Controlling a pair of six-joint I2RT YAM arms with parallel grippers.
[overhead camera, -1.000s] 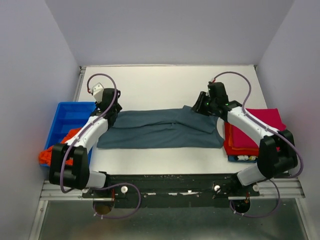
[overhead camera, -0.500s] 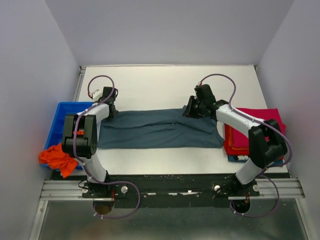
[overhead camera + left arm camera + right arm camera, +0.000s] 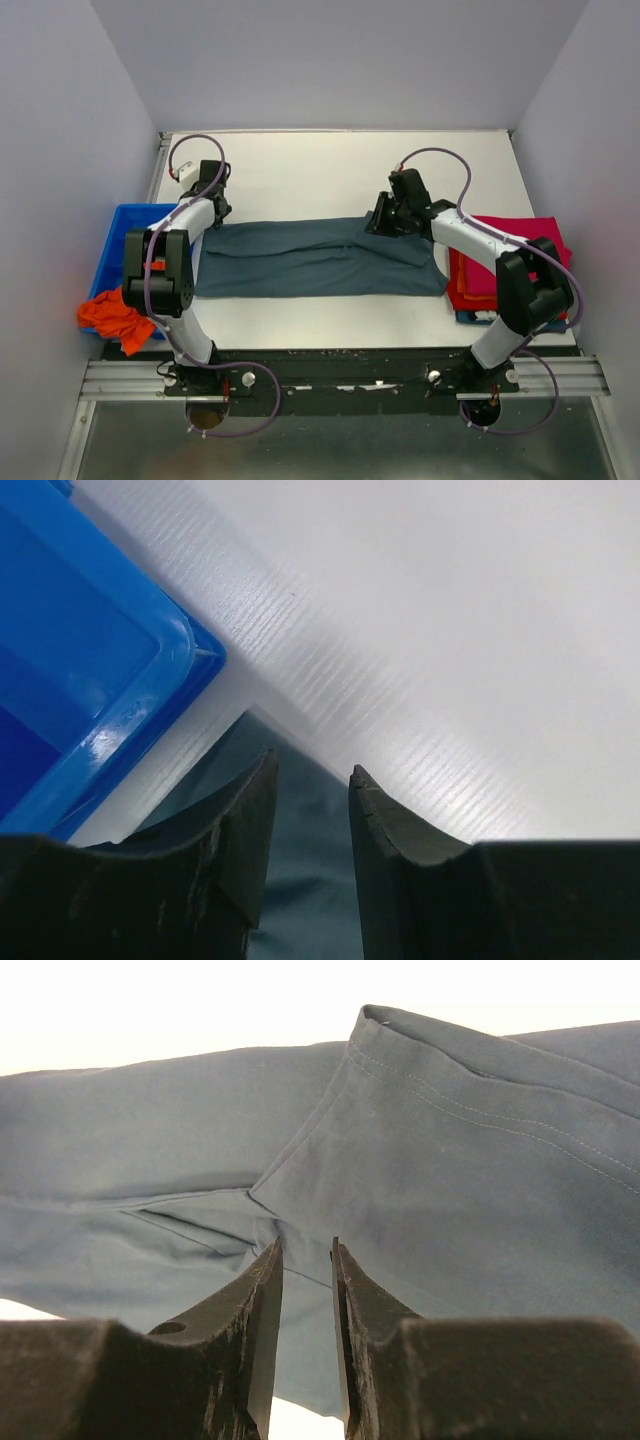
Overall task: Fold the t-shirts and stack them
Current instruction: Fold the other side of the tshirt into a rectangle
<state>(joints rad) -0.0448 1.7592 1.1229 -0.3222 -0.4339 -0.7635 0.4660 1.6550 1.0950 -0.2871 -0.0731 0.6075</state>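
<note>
A slate grey-blue t-shirt lies folded lengthwise across the middle of the table. My left gripper hovers at its far-left corner. In the left wrist view the jaws stand a little apart with the shirt's corner below them, holding nothing. My right gripper is over the shirt's folded sleeve at the far right. In the right wrist view its jaws stand narrowly apart above the cloth without pinching it. A magenta t-shirt lies folded on a red one at the right. An orange t-shirt hangs crumpled over the bin's near edge.
A rigid blue plastic bin stands at the table's left edge, its corner close to my left gripper in the left wrist view. A folded blue t-shirt with a white print pokes out at the bottom of the stack. Grey walls close in on three sides.
My left arm has folded back, with its gripper shifted to the shirt's far-left corner, uncovering the orange shirt. My right gripper slid a little left over the sleeve, then stayed.
</note>
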